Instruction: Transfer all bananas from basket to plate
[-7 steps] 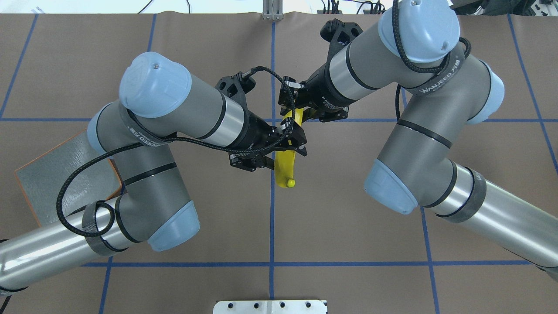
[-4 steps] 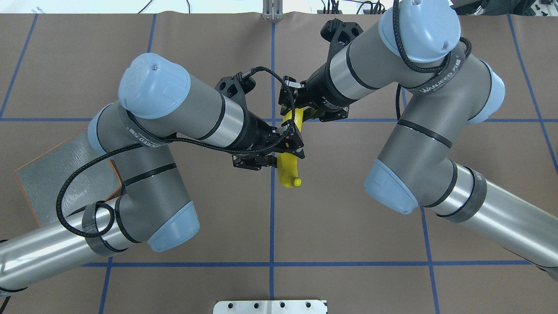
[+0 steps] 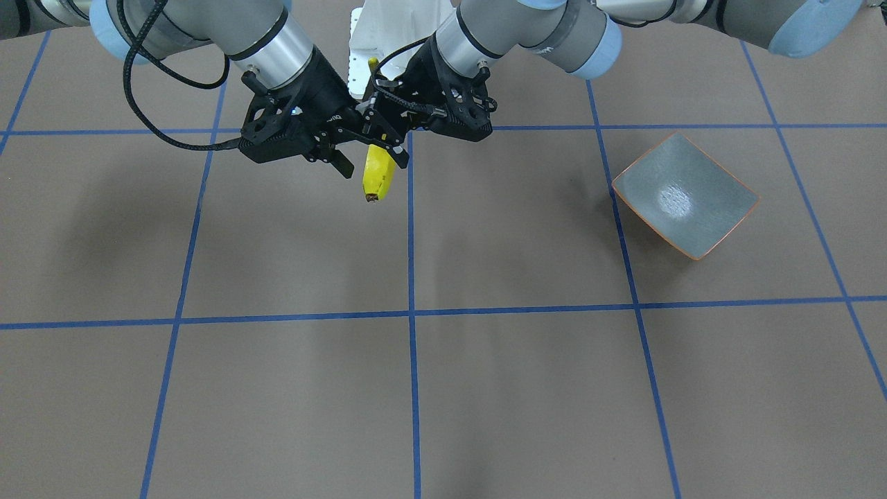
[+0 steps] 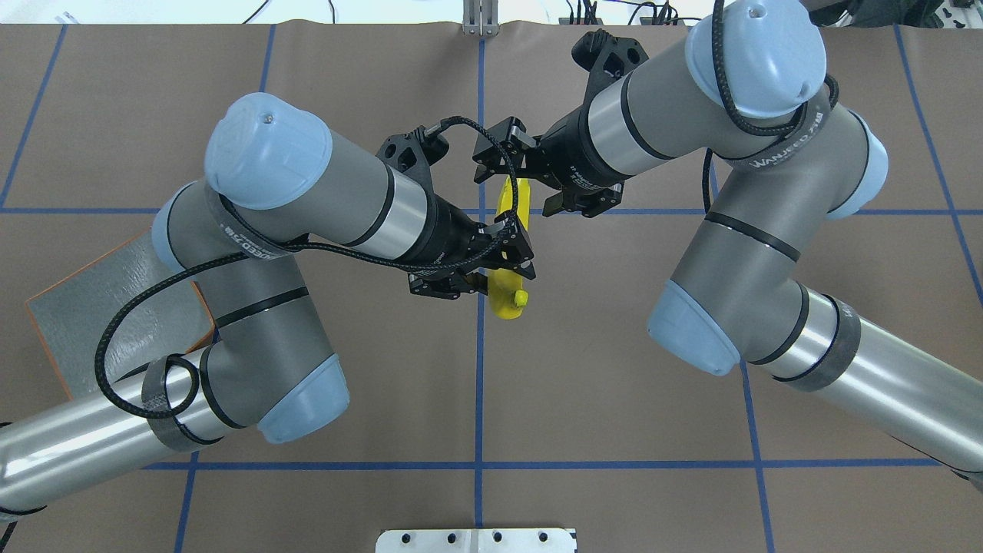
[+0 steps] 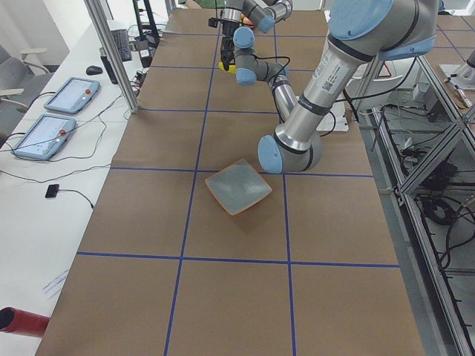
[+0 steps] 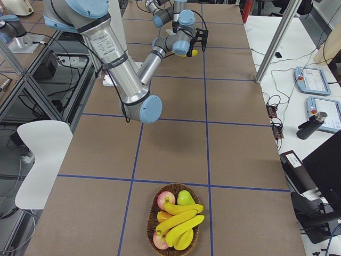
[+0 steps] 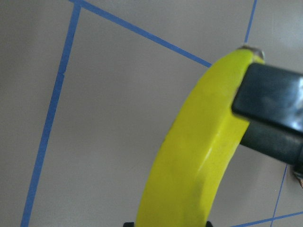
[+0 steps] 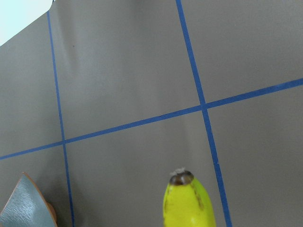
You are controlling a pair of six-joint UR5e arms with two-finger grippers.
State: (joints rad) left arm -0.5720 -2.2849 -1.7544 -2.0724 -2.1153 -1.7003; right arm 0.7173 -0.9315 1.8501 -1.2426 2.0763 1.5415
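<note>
The right pincer [image 4: 514, 192] was clamped on the far end of the banana [image 4: 512, 206] half a second ago. It has since spread its jaws wide and backed off a little, so neither finger touches the fruit. The left pincer [image 4: 513, 261] stays closed around the banana's middle and now carries it alone. The handover looks complete, and what remains for this banana is the carry leftward to the plate [image 3: 721, 208], which sits bare on the left part of the tabletop [image 3: 485, 388].

The banana hangs above the middle of the tabletop, over the centre blue line. It is bright yellow, smooth and gently curved, with its dark tip pointing far and its stubby stem near. Three more bananas [image 6: 178, 220] wait in the basket [image 6: 151, 226] at the right end.
</note>
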